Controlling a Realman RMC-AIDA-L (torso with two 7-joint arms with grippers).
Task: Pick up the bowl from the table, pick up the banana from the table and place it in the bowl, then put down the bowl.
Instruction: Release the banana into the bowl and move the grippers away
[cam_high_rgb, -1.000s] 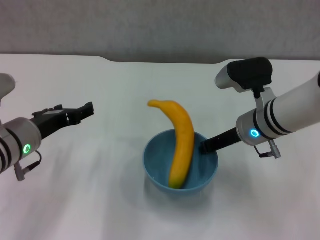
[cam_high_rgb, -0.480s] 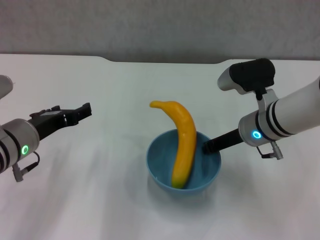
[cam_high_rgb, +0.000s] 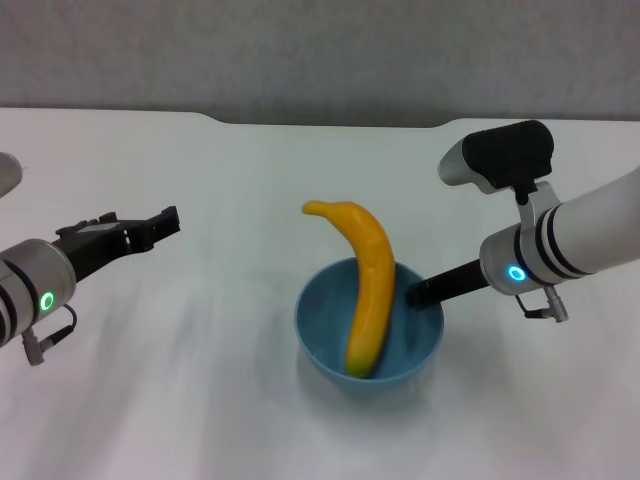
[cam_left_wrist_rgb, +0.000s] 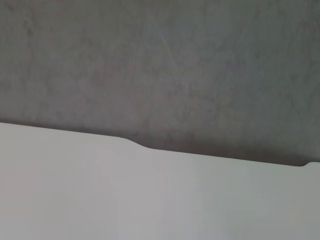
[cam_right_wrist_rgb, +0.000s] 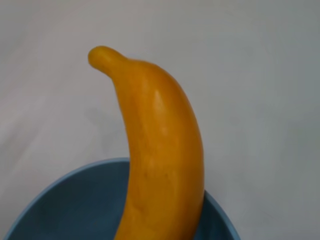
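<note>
Holding the bowl (cam_high_rgb: 369, 330) by its right rim, our right gripper (cam_high_rgb: 415, 293) stays nearest, clamped there; the banana (cam_high_rgb: 362, 288) stands up inside, leaning away; our left gripper (cam_high_rgb: 160, 222) hangs well apart, wide open, empty, above the desk (cam_high_rgb: 200, 400).

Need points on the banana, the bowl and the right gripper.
banana (cam_high_rgb: 366, 290), head view, middle of its body.
bowl (cam_high_rgb: 318, 345), head view, outer wall on its left side.
right gripper (cam_high_rgb: 418, 293), head view, at the bowl's right rim.

White arms, black claws, green rings
</note>
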